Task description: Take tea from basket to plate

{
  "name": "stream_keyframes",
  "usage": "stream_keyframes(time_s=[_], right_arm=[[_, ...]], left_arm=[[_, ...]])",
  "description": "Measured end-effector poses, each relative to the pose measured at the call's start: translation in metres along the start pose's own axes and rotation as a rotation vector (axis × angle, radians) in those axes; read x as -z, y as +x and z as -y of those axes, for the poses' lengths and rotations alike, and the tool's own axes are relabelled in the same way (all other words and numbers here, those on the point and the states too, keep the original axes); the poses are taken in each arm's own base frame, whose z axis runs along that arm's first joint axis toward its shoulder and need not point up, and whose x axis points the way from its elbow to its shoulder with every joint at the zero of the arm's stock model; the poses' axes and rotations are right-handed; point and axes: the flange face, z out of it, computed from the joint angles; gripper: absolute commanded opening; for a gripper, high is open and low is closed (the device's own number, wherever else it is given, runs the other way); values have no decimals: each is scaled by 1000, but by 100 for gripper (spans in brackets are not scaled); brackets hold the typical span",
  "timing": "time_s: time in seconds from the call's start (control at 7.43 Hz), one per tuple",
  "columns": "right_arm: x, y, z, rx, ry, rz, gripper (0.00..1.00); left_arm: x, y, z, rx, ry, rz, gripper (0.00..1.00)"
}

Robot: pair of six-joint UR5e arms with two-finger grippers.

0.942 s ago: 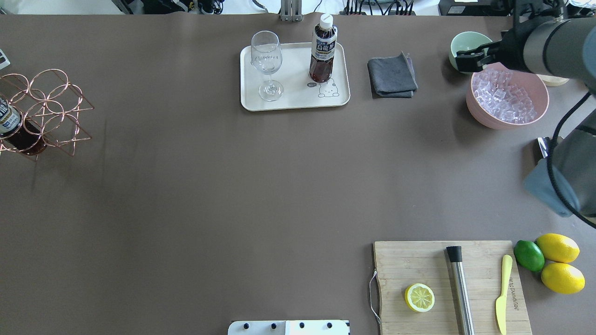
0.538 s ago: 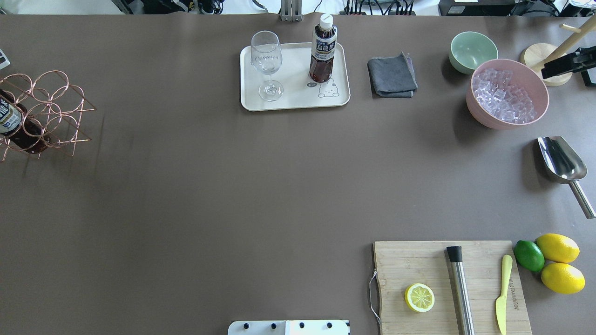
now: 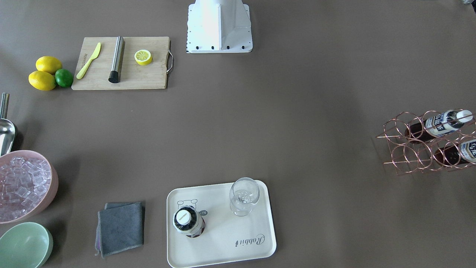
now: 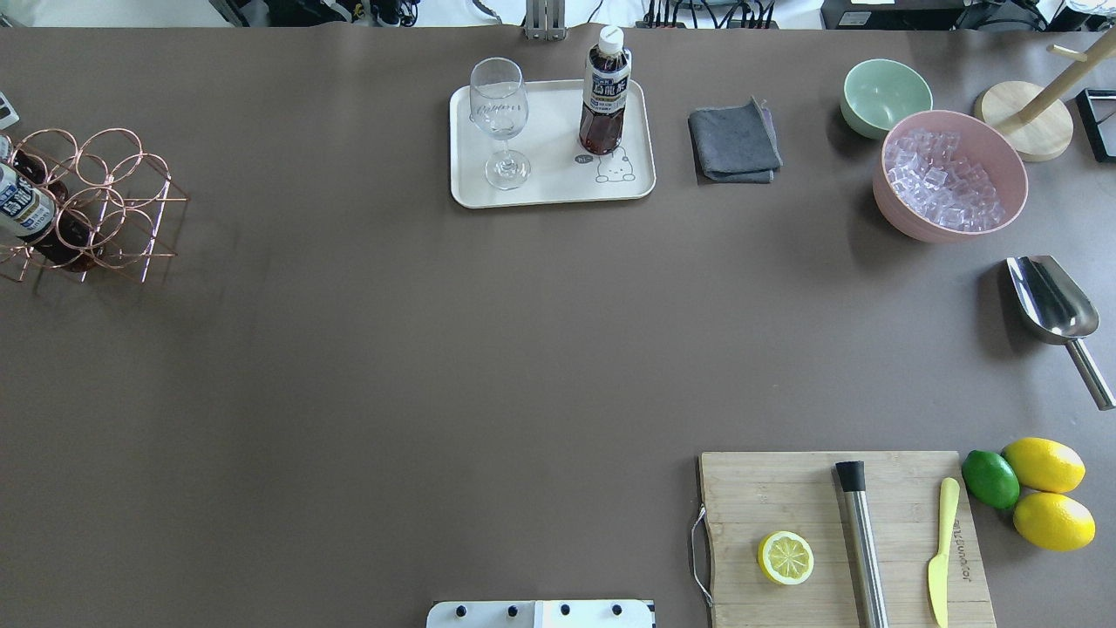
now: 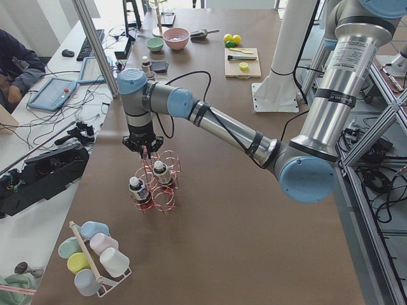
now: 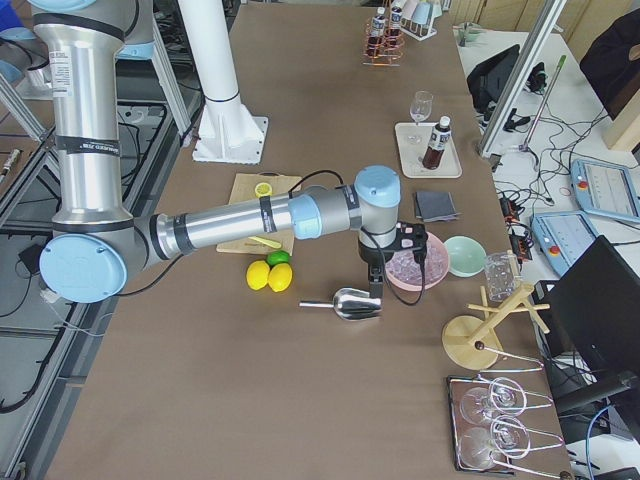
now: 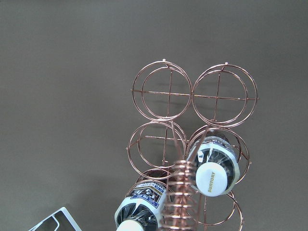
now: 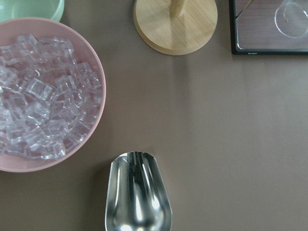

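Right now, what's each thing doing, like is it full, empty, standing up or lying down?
Tea on the tray: standing up, cap on.
First tea and second tea in the rack: standing in its rings.
Wine glass: upright, empty.
Pink bowl: full of ice.
Green bowl: empty.
Scoop: lying flat, empty.
Half lemon: cut side up.
Grey cloth: folded.
Left gripper: over the rack; open or shut, cannot tell.

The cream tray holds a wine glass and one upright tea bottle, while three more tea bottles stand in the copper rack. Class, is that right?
No: the copper rack holds two tea bottles, an upper bottle and a lower bottle, not three, as the exterior front-facing view shows. The rest is right.
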Motion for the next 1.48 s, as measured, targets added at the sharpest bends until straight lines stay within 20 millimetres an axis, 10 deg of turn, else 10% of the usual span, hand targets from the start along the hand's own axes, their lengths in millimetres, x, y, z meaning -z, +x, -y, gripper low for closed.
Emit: stream_keyframes(time_s=[0.4,1.48], right_arm=[[-27,72,-23,-32,-80,31,100],[-27,73,-23,-41,-87,77,100]], left_arm=[[-10,-3,3,-36,-11,8,0],[-17,-2,6,-43,-25,1,0]])
